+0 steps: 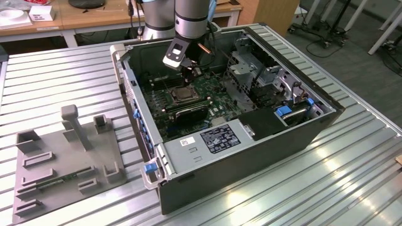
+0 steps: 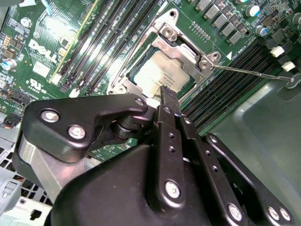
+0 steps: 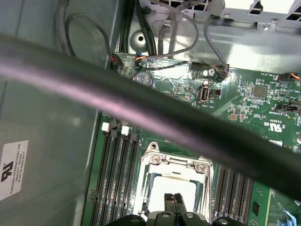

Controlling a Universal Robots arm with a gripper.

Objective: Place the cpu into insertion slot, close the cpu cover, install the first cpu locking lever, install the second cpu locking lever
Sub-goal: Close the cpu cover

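Cpu sits flat in the insertion slot, grey face up, approx mid green mobo, inside the open pc case. Cpu cover looks folded down round it: silver frame on all sides, chip face showing thru the window. Can't tell if it's fully flat. One locking lever, a thin wire rod, sticks out sideways from a frame corner over the memory slots, so I judge it unlatched. 2nd lever I can't make out.

My jaws are together, nothing between them. Fingertips are poised right over the edge of cpu and cover; contact or small gap, can't tell. In the exterior view I hang above the slot, a bit toward its far side.

Judgement: cpu placed, cover step approx done or being pressed home, levers not yet installed. To do it well: use the closed jaws as a blunt pusher, press on the metal frame and not the chip face, and go straight down w/ light force. No sideways drag that could shift the cpu. Watch the free lever and the black cable by my wrist, both could snag.

Outside the case: ribbed metal worktop, and a grey fixture at the exterior view's left, well apart.
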